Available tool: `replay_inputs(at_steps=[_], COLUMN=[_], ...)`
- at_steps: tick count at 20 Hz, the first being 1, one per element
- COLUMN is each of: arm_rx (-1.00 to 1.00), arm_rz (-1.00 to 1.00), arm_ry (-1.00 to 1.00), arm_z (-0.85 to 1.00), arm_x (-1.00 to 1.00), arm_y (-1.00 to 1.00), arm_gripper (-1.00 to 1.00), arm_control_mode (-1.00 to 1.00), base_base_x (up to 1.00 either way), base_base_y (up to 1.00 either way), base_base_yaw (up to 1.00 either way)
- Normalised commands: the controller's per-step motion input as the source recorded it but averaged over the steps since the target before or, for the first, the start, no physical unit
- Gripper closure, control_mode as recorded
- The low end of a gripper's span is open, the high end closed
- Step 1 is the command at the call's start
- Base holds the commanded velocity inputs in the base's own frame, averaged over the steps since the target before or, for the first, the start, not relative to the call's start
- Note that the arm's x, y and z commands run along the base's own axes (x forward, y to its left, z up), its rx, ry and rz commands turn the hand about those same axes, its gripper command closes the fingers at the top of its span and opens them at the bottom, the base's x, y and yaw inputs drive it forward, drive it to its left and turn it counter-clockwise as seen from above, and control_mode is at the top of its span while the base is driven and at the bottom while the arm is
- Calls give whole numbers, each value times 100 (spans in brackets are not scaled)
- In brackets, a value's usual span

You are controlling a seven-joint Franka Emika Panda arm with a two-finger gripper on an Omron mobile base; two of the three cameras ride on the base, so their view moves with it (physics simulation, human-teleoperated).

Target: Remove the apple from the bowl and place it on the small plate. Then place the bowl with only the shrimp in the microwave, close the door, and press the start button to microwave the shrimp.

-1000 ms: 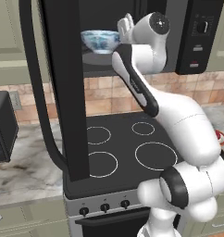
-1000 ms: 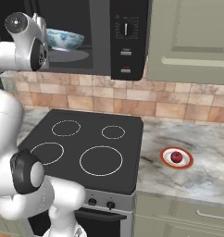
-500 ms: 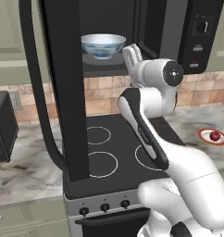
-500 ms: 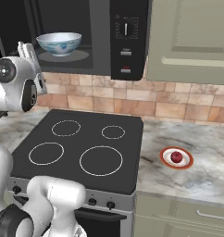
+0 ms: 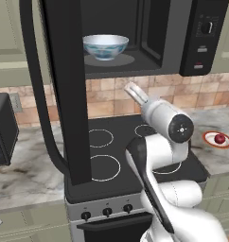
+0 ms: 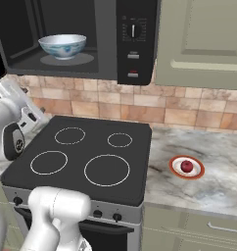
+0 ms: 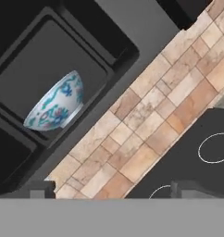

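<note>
The tool (image 5: 131, 91) has been drawn back and lowered from the microwave (image 6: 81, 39) cavity to above the stove (image 6: 86, 162); it is seen with nothing held, its fingers apart. The bowl (image 5: 105, 46) has been left inside on the turntable. The apple (image 6: 187, 166) is seen on the small plate (image 6: 199, 172) on the marbled table (image 6: 218, 162). The door (image 5: 64, 90) stands wide open, so closing it is judged next.

Hidden or cut off

The shrimp cannot be seen inside the bowl (image 5: 105, 46) (its rim blocks the inside from every camera). The door (image 5: 64, 90) runs off the top edge, and the gripper (image 7: 109, 187) fingertips barely show, spacing unclear.
</note>
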Motion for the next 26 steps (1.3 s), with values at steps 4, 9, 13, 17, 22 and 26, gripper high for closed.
replay_inputs(at_steps=[4,9,13,17,22,26], arm_rx=[-36,-24,-24,-27,-28,-30], arm_rz=[-13,-25,-18,-7,-13,-8], arm_ry=[-2,-2,0,-7,-10,-19], arm_z=[0,1,-31,-66,-51,-69], arm_x=[-70,-68,-12,22,0,4], arm_y=[-3,0,-2,-8,0,0], arm_gripper=[-100,-100,-100,-100,-100,-100], arm_control_mode=[-100,-100,-100,-100,-100,-100], base_base_x=[0,0,0,0,0,0], base_base_y=[0,0,0,0,0,0], base_base_yaw=[0,0,0,0,0,0])
